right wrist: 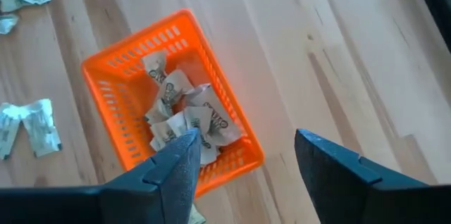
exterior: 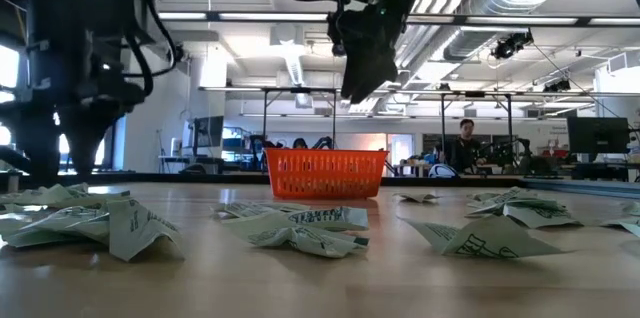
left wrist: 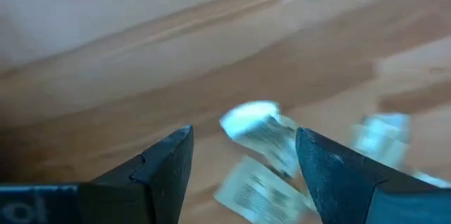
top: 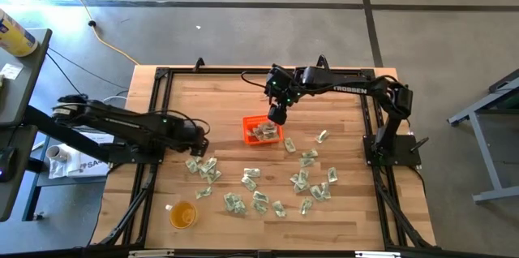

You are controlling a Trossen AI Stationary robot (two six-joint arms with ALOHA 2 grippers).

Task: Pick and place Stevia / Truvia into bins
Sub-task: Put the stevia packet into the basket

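Dark fingers of the right gripper (right wrist: 243, 164) stand apart with nothing between them. It hangs above the orange bin (top: 246, 131), a little toward the bin's one o'clock side in the high view. A small heap of sachets (right wrist: 184, 115) already lies inside the bin.

Over on the table's nine o'clock side, the left gripper (left wrist: 243, 160) is also spread wide and holds nothing. It sits low over a sachet (left wrist: 262, 134) at the edge of a little pile (top: 203, 166). That sachet lies right between the two fingers, so I think it is the next one to pick.

Many more sachets (top: 306, 178) are scattered on the wooden table (top: 340, 120) from the bin's four o'clock round to its seven o'clock. A round yellow cup (top: 183, 214) stands near the table's seven o'clock corner, well apart from the bin.

The sachets look very light, thin and soft. Many are bent or crumpled, so parts stick up. They will likely slide on the smooth wood. A raised fold or the middle of a sachet looks like the best spot to pinch, with the fingers pressing down close to the wood.
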